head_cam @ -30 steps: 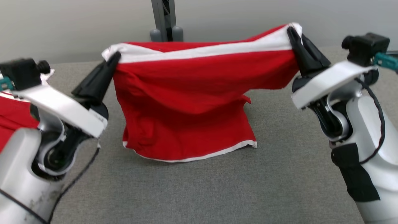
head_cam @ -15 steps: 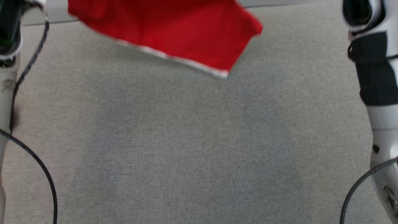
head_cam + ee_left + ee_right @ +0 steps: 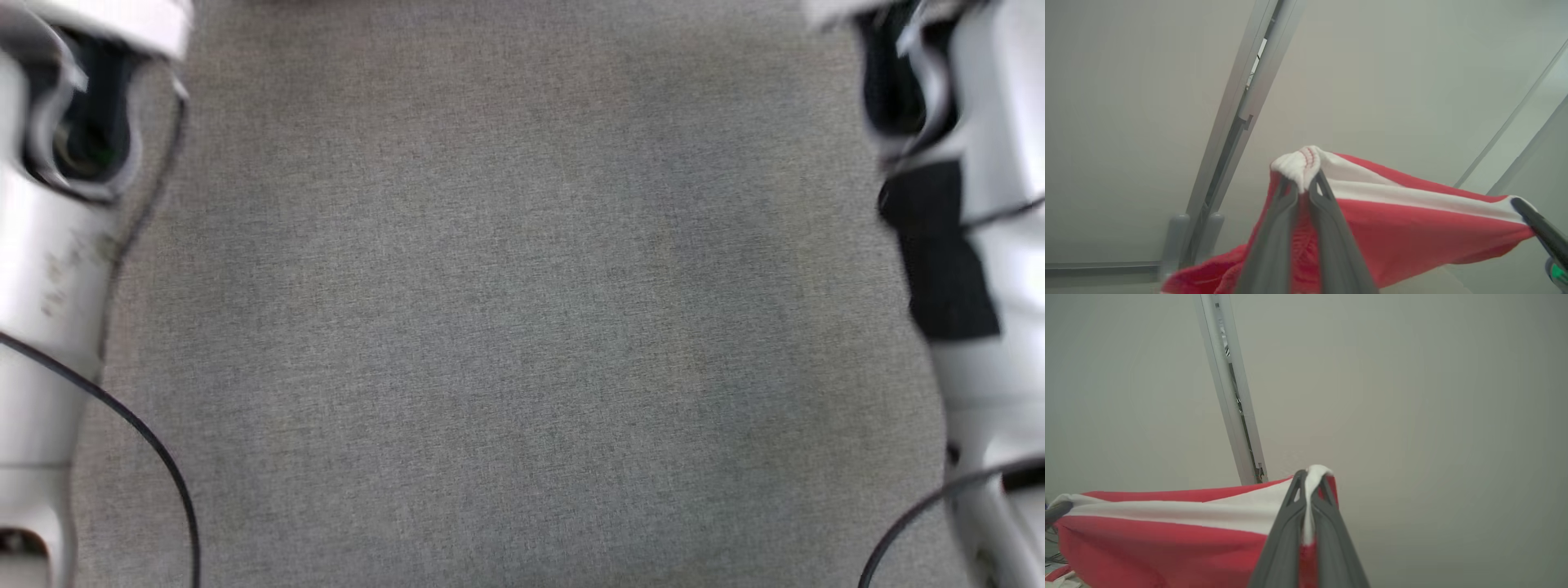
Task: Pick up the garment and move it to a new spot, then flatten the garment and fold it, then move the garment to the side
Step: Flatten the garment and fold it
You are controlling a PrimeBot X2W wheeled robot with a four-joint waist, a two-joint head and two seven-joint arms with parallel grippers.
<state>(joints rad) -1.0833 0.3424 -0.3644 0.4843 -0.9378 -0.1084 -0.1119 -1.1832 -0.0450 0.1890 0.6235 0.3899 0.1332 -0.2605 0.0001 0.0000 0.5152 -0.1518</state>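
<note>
Jaws clenched on the white band of the garment [image 3: 1412, 228], the left gripper [image 3: 1303, 183] and right gripper [image 3: 1311, 479] should hold it taut and lower together, level, onto the table [image 3: 522, 327].

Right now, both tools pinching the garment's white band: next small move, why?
Probably lower the left tool and right tool together toward the grey table. Each pinches a white-band corner with the garment stretched between them, so it looks ready to lay flat.

grey fabric tabletop [image 3: 522, 327], pale wall [image 3: 1433, 396], metal post [image 3: 1233, 404]
</note>
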